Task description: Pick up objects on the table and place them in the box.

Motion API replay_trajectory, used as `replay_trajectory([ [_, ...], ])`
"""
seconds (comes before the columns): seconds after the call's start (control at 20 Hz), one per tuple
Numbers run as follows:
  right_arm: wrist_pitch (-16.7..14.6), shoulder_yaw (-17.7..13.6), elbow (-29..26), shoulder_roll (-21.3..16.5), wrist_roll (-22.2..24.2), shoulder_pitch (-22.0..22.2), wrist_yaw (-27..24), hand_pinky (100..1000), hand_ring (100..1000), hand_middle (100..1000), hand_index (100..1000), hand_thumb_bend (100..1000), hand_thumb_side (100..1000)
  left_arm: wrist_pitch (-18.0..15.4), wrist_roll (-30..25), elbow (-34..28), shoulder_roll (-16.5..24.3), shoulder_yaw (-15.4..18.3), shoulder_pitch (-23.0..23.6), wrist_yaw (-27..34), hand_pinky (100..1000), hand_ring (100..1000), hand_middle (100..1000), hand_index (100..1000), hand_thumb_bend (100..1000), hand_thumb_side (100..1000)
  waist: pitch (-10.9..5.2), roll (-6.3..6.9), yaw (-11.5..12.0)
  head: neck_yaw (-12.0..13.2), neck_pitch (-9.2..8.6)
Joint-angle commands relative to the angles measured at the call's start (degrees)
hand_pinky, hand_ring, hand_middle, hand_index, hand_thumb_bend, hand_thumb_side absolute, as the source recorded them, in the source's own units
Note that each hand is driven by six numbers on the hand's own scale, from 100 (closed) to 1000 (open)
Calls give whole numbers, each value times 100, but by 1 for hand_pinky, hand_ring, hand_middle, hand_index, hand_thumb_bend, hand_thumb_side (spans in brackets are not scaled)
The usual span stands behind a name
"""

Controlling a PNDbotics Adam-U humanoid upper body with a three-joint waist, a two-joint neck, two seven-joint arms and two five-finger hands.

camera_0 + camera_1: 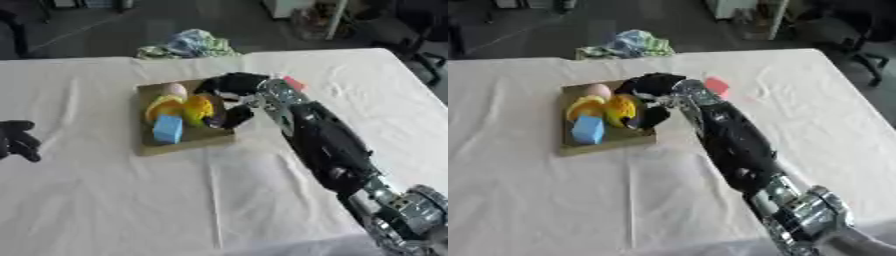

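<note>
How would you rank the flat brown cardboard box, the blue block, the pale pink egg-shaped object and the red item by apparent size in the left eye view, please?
1. Flat brown cardboard box
2. Blue block
3. Pale pink egg-shaped object and red item, which is partly hidden by the arm: too alike to rank.

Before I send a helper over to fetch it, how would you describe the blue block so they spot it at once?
On the white table find the shallow brown box beside the right hand. The blue block sits at the box's near left, below the orange piece and left of the yellow one. It is the only blue, square-edged thing there; its neighbours are rounded.
</note>
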Motion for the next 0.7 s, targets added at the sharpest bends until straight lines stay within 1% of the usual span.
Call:
replay_trajectory([
  [0.05, 605, -447, -155, -446, -440, -207, -260, 844, 846, 909, 1000, 234, 591, 0, 4, -63, 73, 46, -18, 17, 728, 549, 576, 801, 100, 924, -73, 27, -18, -18, 21],
  [0.1, 850, -563, -68, -498, -593, -230, -266, 858, 873, 931, 1000, 201, 602, 0, 2, -61, 72, 44, -15, 16, 728, 549, 576, 801, 100, 924, -78, 24, -16, -30, 21],
  [0.2, 1493, -854, 309, -568, -718, -279, -289, 880, 907, 948, 1000, 152, 634, 0, -4, -55, 69, 40, -9, 16, 728, 549, 576, 801, 100, 925, -85, 27, -9, -76, 21],
  [0.3, 2080, -1104, 677, -597, -758, -345, -361, 894, 927, 957, 1000, 137, 647, -1, -8, -50, 69, 39, -6, 15, 728, 549, 576, 801, 100, 925, -84, 32, 5, -136, 21],
  [0.35, 2369, -1226, 844, -612, -795, -370, -395, 907, 945, 970, 1000, 120, 684, -2, -10, -48, 70, 38, -6, 14, 728, 549, 576, 801, 100, 926, -81, 35, 18, -173, 21],
  [0.45, 2946, -1472, 1176, -637, -912, -405, -512, 919, 954, 974, 1000, 109, 724, -5, -18, -48, 70, 29, -15, 14, 728, 549, 576, 801, 100, 926, -74, 42, 58, -250, 21],
  [0.55, 3357, -1615, 1450, -669, -1052, -413, -697, 932, 963, 978, 1000, 108, 747, -8, -24, -49, 70, 24, -22, 15, 728, 549, 576, 801, 100, 926, -66, 49, 94, -291, 21],
  [0.6, 3491, -1637, 1565, -690, -1116, -411, -789, 934, 965, 979, 1000, 110, 747, -9, -24, -50, 74, 26, -21, 14, 729, 549, 576, 801, 100, 926, -64, 50, 106, -297, 21],
  [0.7, 3641, -1621, 1741, -724, -1224, -398, -929, 938, 970, 980, 1000, 114, 756, -9, -18, -49, 79, 33, -16, 11, 729, 549, 576, 801, 100, 926, -60, 48, 117, -291, 21],
])
